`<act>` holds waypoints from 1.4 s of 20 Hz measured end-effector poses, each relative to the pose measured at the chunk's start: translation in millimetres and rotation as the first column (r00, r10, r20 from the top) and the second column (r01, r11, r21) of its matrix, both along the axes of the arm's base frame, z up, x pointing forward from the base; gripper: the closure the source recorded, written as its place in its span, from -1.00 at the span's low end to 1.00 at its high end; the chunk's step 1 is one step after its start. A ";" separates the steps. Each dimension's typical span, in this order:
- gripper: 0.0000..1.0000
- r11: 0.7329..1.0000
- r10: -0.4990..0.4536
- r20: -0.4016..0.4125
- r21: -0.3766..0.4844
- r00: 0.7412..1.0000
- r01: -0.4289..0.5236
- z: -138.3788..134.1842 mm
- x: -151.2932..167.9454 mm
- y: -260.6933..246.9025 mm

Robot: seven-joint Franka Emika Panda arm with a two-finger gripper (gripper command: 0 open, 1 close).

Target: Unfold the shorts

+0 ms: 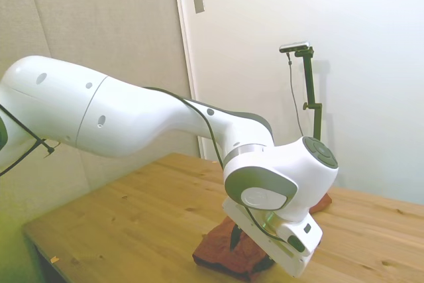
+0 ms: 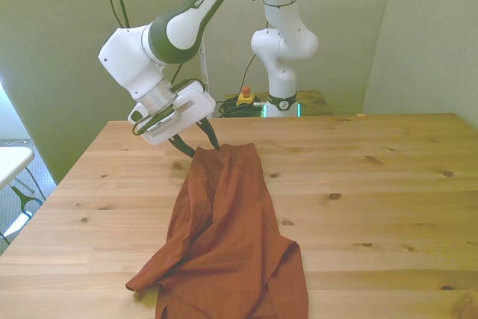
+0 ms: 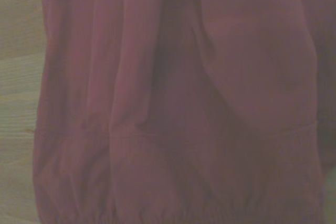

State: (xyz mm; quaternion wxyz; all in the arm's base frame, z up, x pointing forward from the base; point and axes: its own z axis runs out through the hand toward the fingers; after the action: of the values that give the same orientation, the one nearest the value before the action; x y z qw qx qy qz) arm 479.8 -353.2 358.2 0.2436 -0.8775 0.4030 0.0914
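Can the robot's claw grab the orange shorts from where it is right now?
Probably yes. The gripper is open, with its fingertips right at the far end of the shorts, and nothing lies between them on the table.

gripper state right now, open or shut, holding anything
Gripper: open, its dark fingers spread at the far end of the rust-orange wrinkled fabric shorts, holding nothing.
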 end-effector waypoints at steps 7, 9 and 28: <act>1.00 1.000 -0.004 -0.009 0.011 1.000 0.004 -2.0 -3.4 -5.7; 1.00 1.000 -0.007 -0.008 0.011 1.000 0.007 -1.2 -4.2 -7.6; 1.00 0.967 0.251 0.088 0.022 0.964 -0.254 85.0 39.1 131.3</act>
State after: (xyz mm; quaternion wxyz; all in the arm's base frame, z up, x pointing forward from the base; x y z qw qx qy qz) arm 518.9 -221.9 443.2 0.2611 -0.9206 0.2757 0.0912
